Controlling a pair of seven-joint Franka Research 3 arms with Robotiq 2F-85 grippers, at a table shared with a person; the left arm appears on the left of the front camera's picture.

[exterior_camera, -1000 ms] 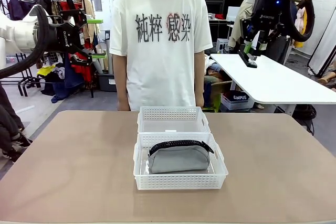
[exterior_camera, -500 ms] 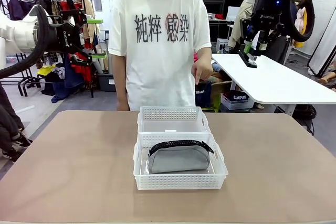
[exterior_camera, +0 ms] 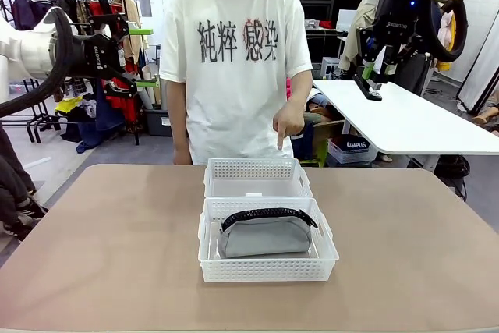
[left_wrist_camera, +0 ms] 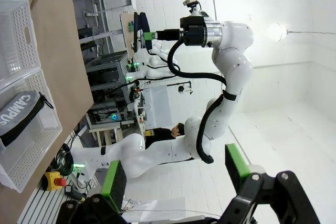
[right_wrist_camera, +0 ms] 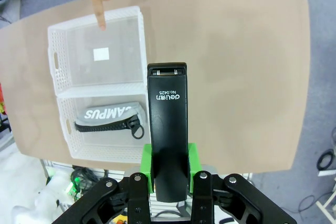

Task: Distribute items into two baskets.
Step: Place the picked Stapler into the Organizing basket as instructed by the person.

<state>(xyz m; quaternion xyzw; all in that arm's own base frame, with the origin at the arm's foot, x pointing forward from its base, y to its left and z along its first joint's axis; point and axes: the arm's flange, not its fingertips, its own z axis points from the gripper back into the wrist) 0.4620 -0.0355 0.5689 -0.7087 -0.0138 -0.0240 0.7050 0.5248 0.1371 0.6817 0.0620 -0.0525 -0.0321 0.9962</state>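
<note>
Nearest us in the front view, the brown worktop [exterior_camera: 101, 255] lies bare along its lower edge and on both sides. At center, the near basket [exterior_camera: 267, 268] holds the grey pouch [exterior_camera: 265, 235]; the far basket [exterior_camera: 257, 178] touches its far rim. Above that, the person's hand [exterior_camera: 288, 122] points a finger down. At upper left we see the left gripper [exterior_camera: 142, 57] hovering with its jaws spread. At upper right the right gripper [exterior_camera: 373, 74] pinches the black stapler [right_wrist_camera: 167, 135] high above the worktop.
</note>
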